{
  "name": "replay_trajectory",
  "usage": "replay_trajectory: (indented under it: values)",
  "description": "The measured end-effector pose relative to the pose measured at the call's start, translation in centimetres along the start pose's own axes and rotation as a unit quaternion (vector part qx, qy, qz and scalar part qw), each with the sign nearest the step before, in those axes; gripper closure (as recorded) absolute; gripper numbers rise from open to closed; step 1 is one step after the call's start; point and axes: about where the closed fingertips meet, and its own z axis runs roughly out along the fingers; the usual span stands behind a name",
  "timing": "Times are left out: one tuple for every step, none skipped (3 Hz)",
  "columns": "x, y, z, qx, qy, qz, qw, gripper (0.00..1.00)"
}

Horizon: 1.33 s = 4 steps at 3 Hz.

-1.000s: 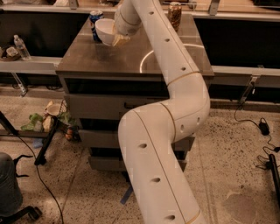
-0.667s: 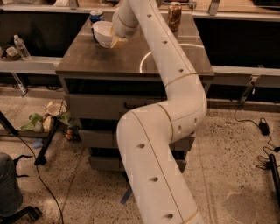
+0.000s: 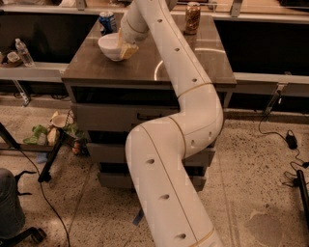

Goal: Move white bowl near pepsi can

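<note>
On my one camera view, the gripper [image 3: 124, 46] was at the far left part of the dark table [image 3: 198, 65], at the right-hand rim of the white bowl [image 3: 109, 47]. Its yellowish fingers [image 3: 128, 50] were opening at that rim, as far as I could make out, one against the outside wall and the other lost behind the wrist. The bowl sat upright with its mouth up. I could not tell whether its foot was resting on the tabletop or hanging just above it.

The pepsi can [image 3: 107, 21] stood upright near the back left corner of the table, just behind the bowl and close to it, though the two were not touching. A brownish can [image 3: 192, 11] stood upright at the back edge too, well apart from them on the other side of the arm.

The white arm [image 3: 181, 82] rose from the bottom of my view, bent at a thick elbow in front of the drawers [image 3: 108, 117], and ran up across the tabletop to the bowl. A water bottle [image 3: 23, 52] stood on a low ledge to the left. Crumpled litter [image 3: 47, 133] lay on the speckled floor beside the drawers, and black cables [image 3: 290, 141] trailed at the right.
</note>
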Motion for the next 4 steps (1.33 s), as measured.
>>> replay_trajectory:
  values:
    - [-0.4,-0.8,0.0,0.016,0.0,-0.003,0.9999,0.0]
    - [-0.5,-1.3,-0.5,0.027,0.002,-0.001,0.9996,0.0]
    - [3.4,-1.6,-5.0,0.052,0.038,0.039,0.9972,0.0]
    - [9.5,-1.4,-11.6,0.091,0.114,0.098,0.9844,0.0]
